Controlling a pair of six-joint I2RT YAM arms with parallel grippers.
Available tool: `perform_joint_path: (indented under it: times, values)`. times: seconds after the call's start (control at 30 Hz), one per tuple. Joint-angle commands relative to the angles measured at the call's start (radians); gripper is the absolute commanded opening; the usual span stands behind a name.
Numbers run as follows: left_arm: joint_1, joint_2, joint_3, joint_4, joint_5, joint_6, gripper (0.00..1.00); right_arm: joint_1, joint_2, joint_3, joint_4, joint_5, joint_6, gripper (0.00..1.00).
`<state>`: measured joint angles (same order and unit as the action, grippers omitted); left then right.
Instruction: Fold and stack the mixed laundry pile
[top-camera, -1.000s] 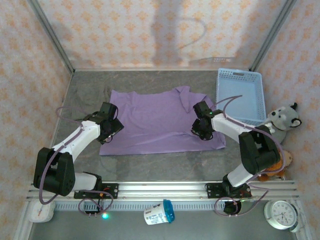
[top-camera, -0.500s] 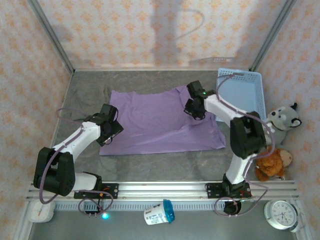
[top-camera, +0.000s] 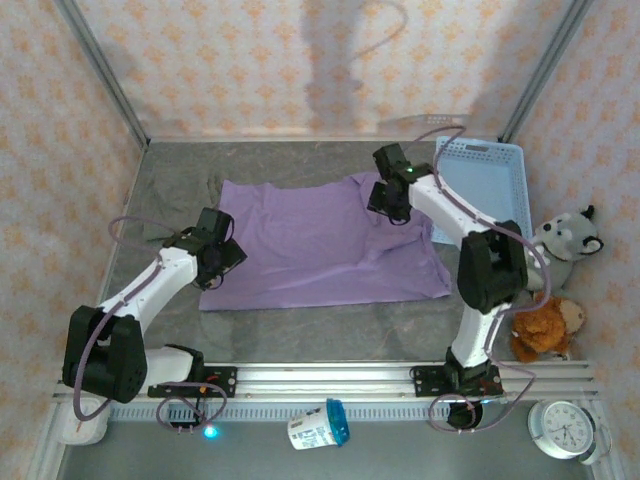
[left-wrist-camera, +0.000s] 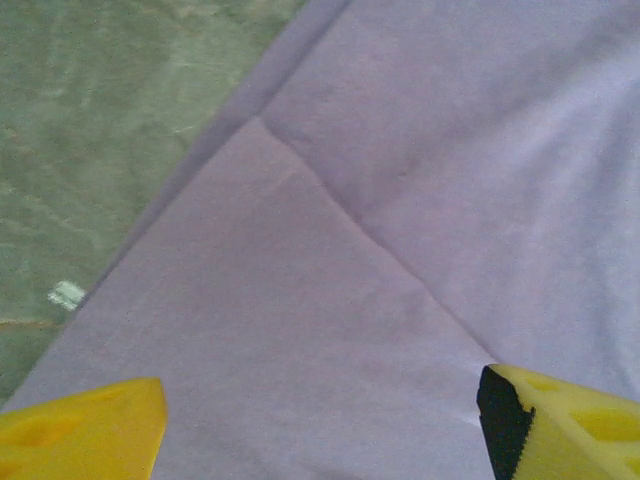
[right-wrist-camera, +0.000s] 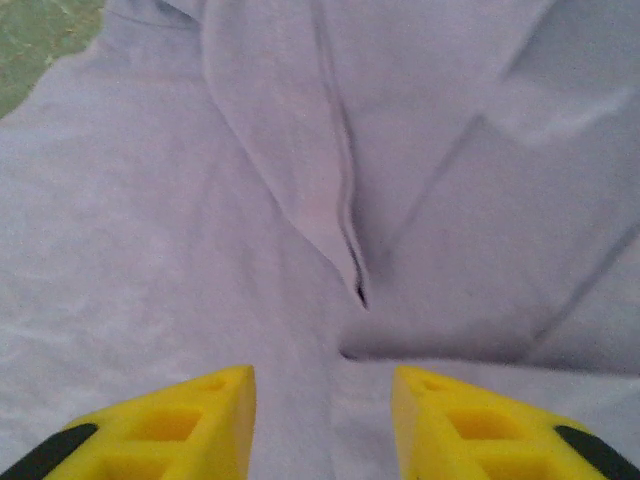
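The lavender T-shirt (top-camera: 310, 250) lies spread flat on a wrinkled olive-grey surface (top-camera: 180, 180); I cannot tell whether that surface is cloth or table. My left gripper (top-camera: 222, 256) hovers over the shirt's left edge. In the left wrist view it (left-wrist-camera: 322, 420) is open, with smooth purple cloth (left-wrist-camera: 420, 180) below and nothing between its fingers. My right gripper (top-camera: 390, 205) is over the shirt's far right corner. In the right wrist view it (right-wrist-camera: 322, 400) stands part open well above the cloth, in front of a raised fold (right-wrist-camera: 345, 250).
A light blue lattice basket (top-camera: 490, 190) stands at the far right, close to my right arm. A grey wolf toy (top-camera: 567, 240) and a brown teddy (top-camera: 545, 325) sit by the right wall. A cup (top-camera: 320, 425) and a clock (top-camera: 567, 430) lie in front of the rail.
My right gripper has travelled from the shirt's right edge toward the far right corner and has partly opened. The left arm has barely moved.
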<state>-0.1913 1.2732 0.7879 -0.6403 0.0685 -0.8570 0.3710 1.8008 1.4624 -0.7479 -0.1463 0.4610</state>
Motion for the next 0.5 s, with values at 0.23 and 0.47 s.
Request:
perform_joint_path:
  times: [0.23,0.47]
  values:
    - [-0.113,0.125,0.106,0.066,0.035,0.101,0.76,0.089,0.003,-0.076,-0.042,0.003,0.031,0.46]
    - [-0.146,0.176,0.161,0.05,0.006,0.083,0.76,0.111,0.215,0.1,-0.136,0.078,0.053,0.37]
